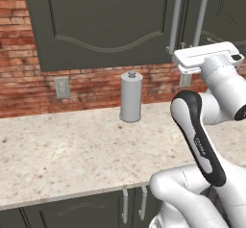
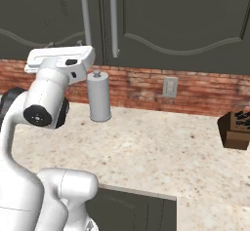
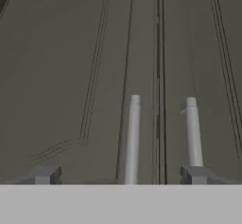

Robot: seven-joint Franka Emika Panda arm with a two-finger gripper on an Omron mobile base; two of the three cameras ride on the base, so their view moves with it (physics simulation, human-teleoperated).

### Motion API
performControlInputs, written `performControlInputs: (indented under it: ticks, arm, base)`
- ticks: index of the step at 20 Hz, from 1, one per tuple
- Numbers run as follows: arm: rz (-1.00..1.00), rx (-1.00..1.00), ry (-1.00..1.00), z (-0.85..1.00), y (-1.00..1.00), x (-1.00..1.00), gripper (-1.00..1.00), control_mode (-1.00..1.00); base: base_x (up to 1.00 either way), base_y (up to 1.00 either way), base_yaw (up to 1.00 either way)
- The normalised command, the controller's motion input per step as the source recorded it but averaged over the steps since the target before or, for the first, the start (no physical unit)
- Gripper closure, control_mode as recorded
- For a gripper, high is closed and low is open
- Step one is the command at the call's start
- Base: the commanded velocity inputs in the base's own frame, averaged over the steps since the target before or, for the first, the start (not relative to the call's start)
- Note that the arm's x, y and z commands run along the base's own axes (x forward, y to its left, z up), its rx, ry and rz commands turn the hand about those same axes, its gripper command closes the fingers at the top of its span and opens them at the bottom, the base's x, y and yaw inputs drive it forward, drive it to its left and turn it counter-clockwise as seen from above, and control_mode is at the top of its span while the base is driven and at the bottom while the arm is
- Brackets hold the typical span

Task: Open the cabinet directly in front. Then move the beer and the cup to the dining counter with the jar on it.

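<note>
Nearest the cameras, the white arm rises from the base, elbow bent, with the hand raised to the lower edge of the wall cabinet (image 1: 103, 22). Gripper (image 3: 120, 176) seen from the hand camera: fingers (image 3: 43, 176) spread wide, nothing between them, pointing straight at the cabinet front. The left bar handle (image 3: 133, 140) sits between the two fingertips, nearer the right one; the right bar handle (image 3: 192, 133) lines up just above the right fingertip. Whether either finger touches a handle cannot be told. Below the hand, the beige speckled tabletop (image 1: 62, 155) runs along the brick wall (image 1: 19, 78); low dark cabinets with small handles show under its front edge. Standing upright on the tabletop toward the wall, a tall grey canister (image 1: 130, 97) with a knob top, below the handles. A dark brown block (image 2: 237, 127) rests at the right end of the tabletop, well apart from the canister. Wall outlets (image 2: 170, 87) sit in the brick. Farthest back, both arched cabinet doors are closed, the seam between them running between the two handles.
</note>
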Motion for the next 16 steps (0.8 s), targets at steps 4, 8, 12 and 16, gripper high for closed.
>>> performControlInputs:
  ticks: [4, 8, 12, 16]
  arm:
    - [0.00, 0.00, 0.00, 0.00, 0.00, 0.71, -1.00, -1.00]
    - [0.00, 0.00, 0.01, 0.00, 0.00, 0.75, -1.00, -1.00]
    - [0.00, 0.05, 0.04, 0.00, -0.04, 0.68, -1.00, -1.00]
    - [0.00, 0.06, 0.05, 0.00, -0.03, 0.64, -1.00, -1.00]
  base:
    - [0.00, 0.00, 0.00]
    - [0.00, 0.00, 0.00]
    - [0.00, 0.00, 0.00]
    - [0.00, 0.00, 0.00]
